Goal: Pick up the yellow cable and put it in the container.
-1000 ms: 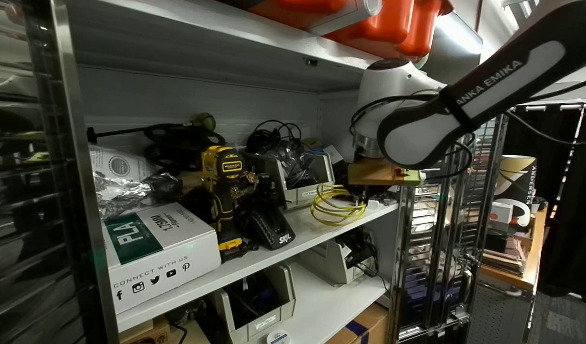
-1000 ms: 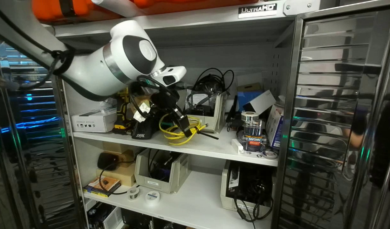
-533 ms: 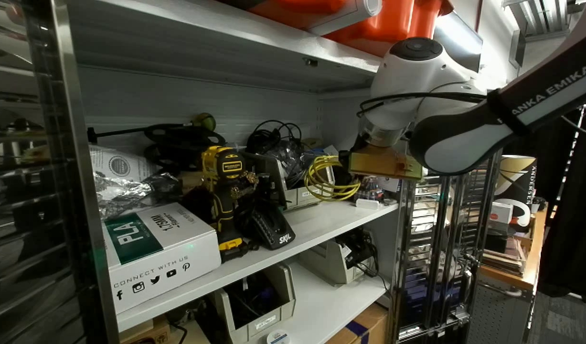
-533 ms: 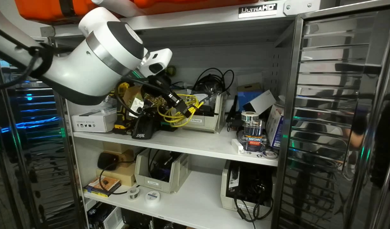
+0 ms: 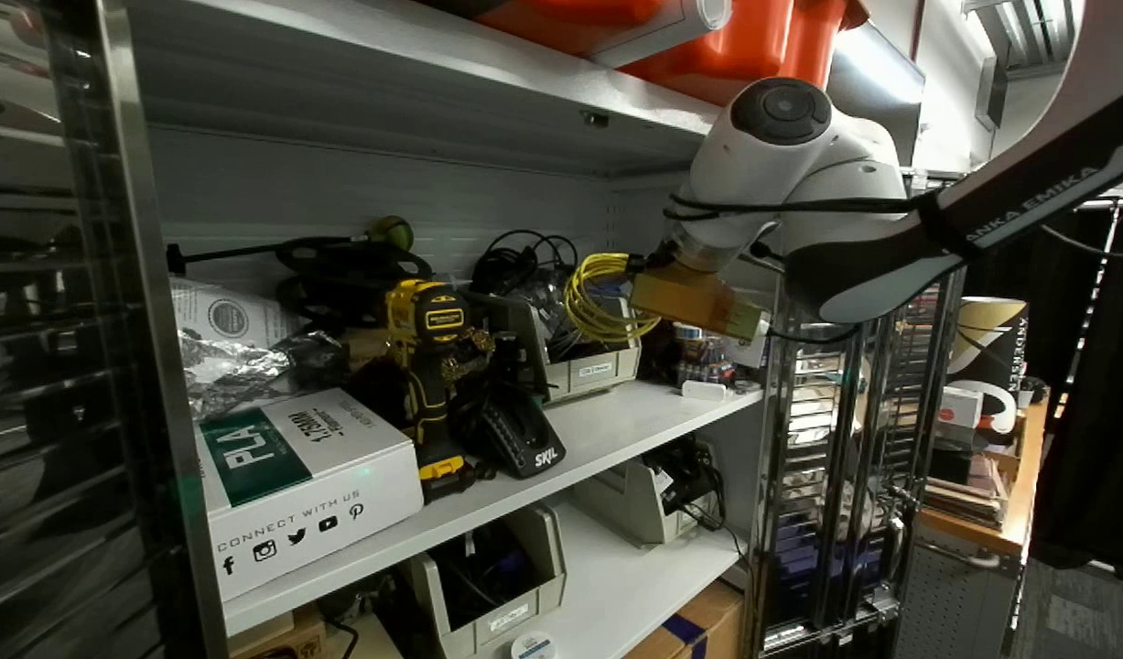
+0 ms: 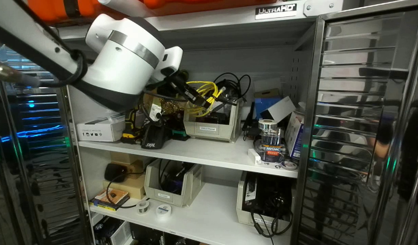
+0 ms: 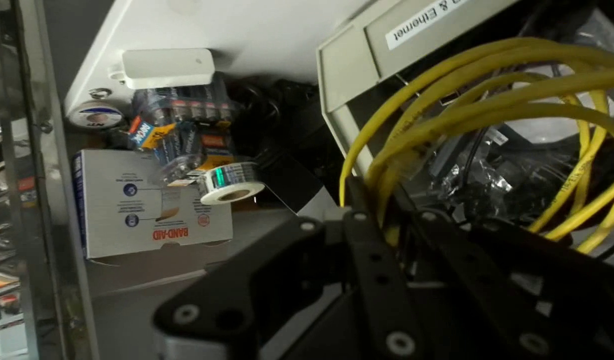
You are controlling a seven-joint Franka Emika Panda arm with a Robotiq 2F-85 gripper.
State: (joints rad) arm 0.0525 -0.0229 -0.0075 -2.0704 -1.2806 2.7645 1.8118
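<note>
The yellow cable (image 5: pixel 581 297) is held: in the wrist view the jaws of the gripper (image 7: pixel 379 197) stand close together, pinching several strands of the coil between them. The coil is clear of the surface (image 5: pixel 607 426) and shows across the mouth of the pale grey bin (image 6: pixel 226 132) marked "Ethernet", judged to be the container. The governing relation is coil to bin mouth. In the wrist view the loops fan out to the right of the jaws, and the mouth lies on that same right-hand side, behind the loops. In both exterior views the coil overlaps the upper part of the bin; whether the lowest strands touch the near rim cannot be determined. The loops are roughly round, so no firm long axis is recorded. The arm (image 6: pixel 127 64) reaches in from the upper left in an exterior view, its wrist above the coil, the gripper slanting down and to the right rather than plumb. In my assessment the carry is nearly complete: the next move calls for a short travel toward the far side until every loop sits within the rim, then lowering and release. Possible fault: loose loops could catch on the near rim or on the black cables (image 5: pixel 504 267) standing above the bin's far part.
</note>
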